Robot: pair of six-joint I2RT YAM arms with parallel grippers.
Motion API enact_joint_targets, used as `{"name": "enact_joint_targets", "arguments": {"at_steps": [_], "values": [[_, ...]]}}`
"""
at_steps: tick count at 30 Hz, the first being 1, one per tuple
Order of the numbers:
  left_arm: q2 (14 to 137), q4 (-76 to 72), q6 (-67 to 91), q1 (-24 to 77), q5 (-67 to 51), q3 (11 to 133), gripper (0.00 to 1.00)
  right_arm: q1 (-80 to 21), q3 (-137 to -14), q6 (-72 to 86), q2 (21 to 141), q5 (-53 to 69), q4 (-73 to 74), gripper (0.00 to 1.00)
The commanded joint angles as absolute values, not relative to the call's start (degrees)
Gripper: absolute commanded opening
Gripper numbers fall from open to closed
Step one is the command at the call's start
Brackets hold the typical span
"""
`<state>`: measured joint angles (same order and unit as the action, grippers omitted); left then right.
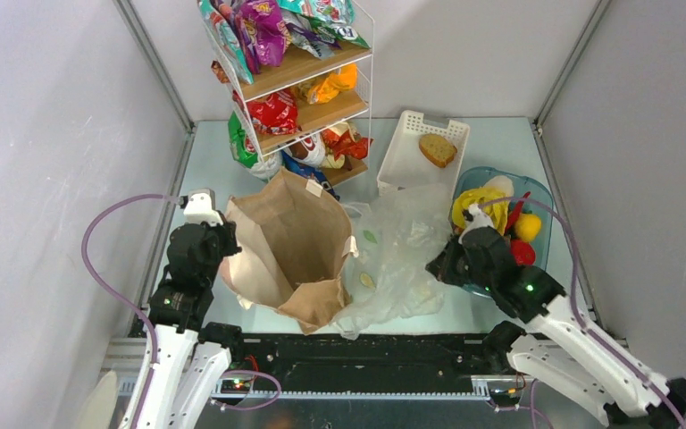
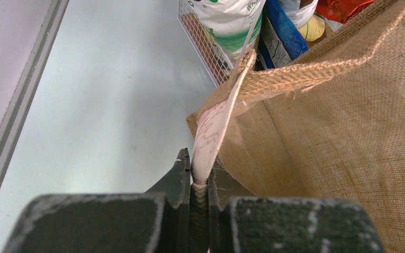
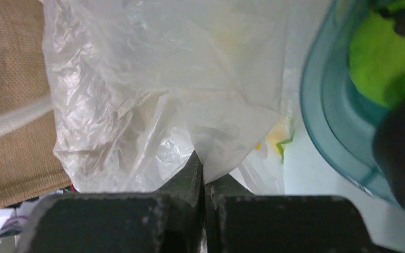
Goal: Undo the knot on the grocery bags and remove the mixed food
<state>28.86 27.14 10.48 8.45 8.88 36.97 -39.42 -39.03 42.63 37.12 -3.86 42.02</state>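
The brown bag (image 1: 290,250) stands open on the left half of the table; it looks like burlap in the left wrist view (image 2: 343,132). My left gripper (image 1: 223,239) is shut on its left rim (image 2: 211,137). The clear plastic bag (image 1: 402,259) with lemon prints lies flat and crumpled to its right. My right gripper (image 1: 438,266) is shut on a fold of its film (image 3: 227,142). Yellow fruits (image 1: 481,207), a red chili (image 1: 516,213) and a red tomato (image 1: 522,252) lie in the blue-tinted tub (image 1: 540,192).
A wire shelf rack (image 1: 299,89) with snack packets stands at the back, right behind the brown bag (image 2: 227,31). A white slatted basket (image 1: 402,161) holds a bread slice (image 1: 437,149). The tub rim (image 3: 321,105) is close to my right gripper.
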Motion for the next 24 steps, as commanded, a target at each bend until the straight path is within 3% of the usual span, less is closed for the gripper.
{"name": "enact_joint_targets", "arguments": {"at_steps": [1, 12, 14, 16, 17, 18, 19, 21, 24], "values": [[28.8, 24.4, 10.5, 8.3, 9.6, 39.5, 0.00, -39.9, -40.2, 37.9, 45.6, -8.4, 22.4, 0.00], [28.9, 24.4, 10.7, 8.3, 8.8, 39.4, 0.00, -39.6, -51.7, 25.4, 79.6, -20.7, 9.3, 0.01], [29.1, 24.4, 10.7, 8.3, 8.8, 39.4, 0.00, -38.8, -53.0, 25.6, 83.4, -19.4, 7.9, 0.13], [29.2, 24.4, 10.7, 8.3, 8.6, 39.5, 0.00, -37.5, -54.4, 26.3, 86.3, -16.2, 7.4, 0.33], [29.3, 24.4, 10.7, 8.3, 8.5, 39.5, 0.00, -37.3, -54.7, 26.8, 87.2, -15.8, 7.9, 0.53], [29.3, 24.4, 10.7, 8.3, 8.5, 39.5, 0.00, -37.0, -55.8, 27.3, 88.9, -15.8, 8.6, 0.64], [29.3, 24.4, 10.7, 8.3, 8.5, 39.5, 0.00, -36.9, -56.3, 27.4, 89.6, -15.9, 10.2, 0.84], [29.3, 24.3, 10.7, 8.3, 8.5, 39.5, 0.00, -36.9, -58.3, 27.8, 91.9, -17.0, 13.9, 0.97], [29.3, 24.4, 10.7, 8.3, 8.6, 39.5, 0.00, -36.9, -60.8, 28.0, 95.2, -17.9, 17.9, 0.99]]}}
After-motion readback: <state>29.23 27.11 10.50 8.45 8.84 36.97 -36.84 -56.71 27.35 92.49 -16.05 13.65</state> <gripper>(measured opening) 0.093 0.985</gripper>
